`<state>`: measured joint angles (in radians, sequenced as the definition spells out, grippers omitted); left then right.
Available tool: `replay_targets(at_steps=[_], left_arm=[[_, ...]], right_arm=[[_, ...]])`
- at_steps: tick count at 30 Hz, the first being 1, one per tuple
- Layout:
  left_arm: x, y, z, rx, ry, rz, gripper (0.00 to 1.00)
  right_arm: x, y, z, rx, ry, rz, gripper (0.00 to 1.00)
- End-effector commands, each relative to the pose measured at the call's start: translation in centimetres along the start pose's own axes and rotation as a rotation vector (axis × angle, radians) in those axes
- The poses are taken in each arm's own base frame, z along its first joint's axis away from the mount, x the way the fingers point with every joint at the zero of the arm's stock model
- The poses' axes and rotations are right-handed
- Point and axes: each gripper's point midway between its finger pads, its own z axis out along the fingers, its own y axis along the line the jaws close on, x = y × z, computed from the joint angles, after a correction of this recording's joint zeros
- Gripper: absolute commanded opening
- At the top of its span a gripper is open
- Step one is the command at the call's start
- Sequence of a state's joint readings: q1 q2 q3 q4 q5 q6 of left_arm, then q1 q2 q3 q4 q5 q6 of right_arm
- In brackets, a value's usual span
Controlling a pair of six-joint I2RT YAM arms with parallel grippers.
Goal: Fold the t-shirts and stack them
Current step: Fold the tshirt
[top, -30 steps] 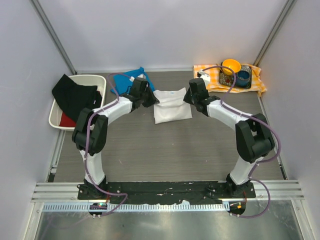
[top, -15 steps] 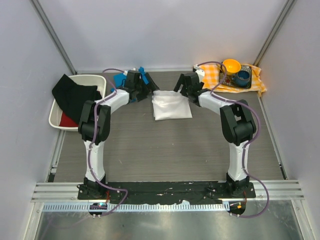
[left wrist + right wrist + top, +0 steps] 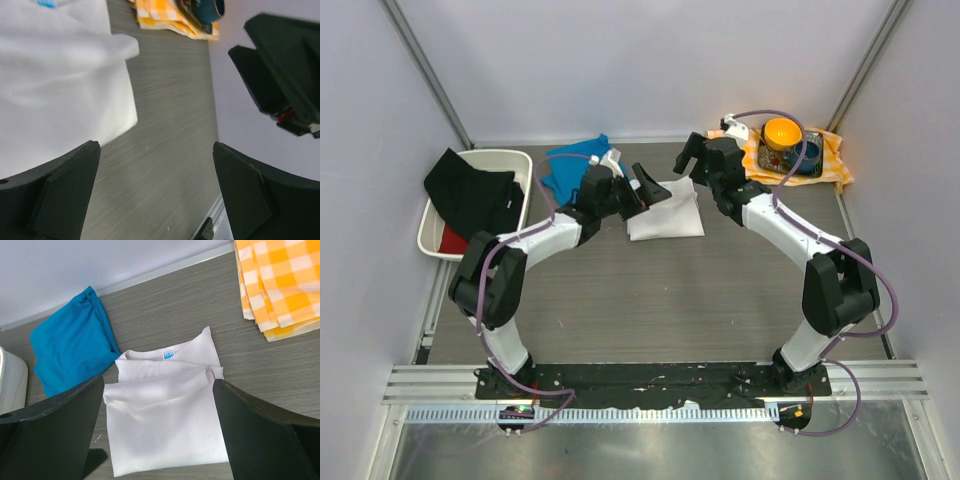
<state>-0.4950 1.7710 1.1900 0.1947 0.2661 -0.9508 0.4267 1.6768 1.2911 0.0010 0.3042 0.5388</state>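
A white t-shirt point(image 3: 665, 212) lies folded into a rough square in the middle of the back of the table, its collar label toward the wall. A blue t-shirt point(image 3: 570, 170) lies folded to its left. My left gripper point(image 3: 650, 190) hovers open at the white shirt's left top corner and holds nothing. My right gripper point(image 3: 688, 160) is open above the shirt's far edge, also with nothing in it. The right wrist view looks down on the white t-shirt point(image 3: 165, 415) between my open fingers, with the blue t-shirt point(image 3: 72, 350) beside it. The left wrist view catches the white t-shirt point(image 3: 60, 75) and bare table.
A white bin point(image 3: 440, 240) with black and red cloth stands at the left. An orange-and-white checked cloth point(image 3: 825, 140) at the back right carries an orange bowl point(image 3: 782, 130) and a dark tray point(image 3: 790, 165). Grey walls close in the table.
Both grippers were shut on the white shirt's sides, carried its edge toward the back, then opened and let it go. The left gripper has since swung right over the shirt; the right has lifted.
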Motion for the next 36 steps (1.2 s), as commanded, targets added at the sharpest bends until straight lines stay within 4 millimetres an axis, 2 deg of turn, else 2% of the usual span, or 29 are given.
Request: replay_targets(at_steps=[1,2,3,5,6,13,20,23,28,29,33,34,36], left_arm=[[1.4,-4.0,-0.3,0.245,-0.017,-0.023,1.0],[2.5,-4.1,0.2,0.259,0.004,-0.021,1.0],[2.7,-4.5,0.3,0.288,-0.007,-0.008,1.0],[3.8,-3.9,1.0,0.299,0.006,-0.011,1.0],[3.7,-4.3,1.0,0.326,-0.009,-0.009,1.0],[5.9,-0.6,3.4,0.291,0.022,0.006,1.0],[7.8,3.3,5.2,0.264,0.025,0.01,1.0],[8.1,5.0,5.8,0.252,0.024,0.009,1.0],[8.3,5.9,5.6,0.259,0.02,0.016,1.0],[8.3,6.1,5.6,0.255,0.022,0.021,1.0],[9.0,6.7,5.3,0.247,0.041,0.016,1.0],[9.1,6.6,5.2,0.251,0.045,0.014,1.0],[9.4,6.6,4.8,0.259,0.047,0.01,1.0]], right_arm=[[0.4,0.0,-1.3,-0.019,0.047,-0.031,0.97],[0.4,0.5,-1.5,-0.046,0.057,-0.031,0.97],[0.5,0.6,-1.7,-0.048,0.068,-0.029,0.97],[0.3,0.8,-2.0,-0.062,0.079,-0.029,0.97],[0.5,0.9,-2.2,-0.063,0.092,-0.031,0.97],[1.9,1.8,-2.5,-0.121,0.161,-0.027,0.97],[4.2,3.9,-1.3,-0.212,0.263,0.034,0.97],[5.5,4.9,-0.5,-0.252,0.312,0.077,0.97],[8.8,5.4,2.0,-0.272,0.403,0.141,0.97],[8.9,6.1,2.2,-0.297,0.415,0.15,0.97],[9.9,6.2,4.6,-0.291,0.424,0.174,0.97],[10.3,6.0,5.8,-0.28,0.431,0.185,0.97],[10.3,5.9,6.9,-0.286,0.429,0.2,0.97]])
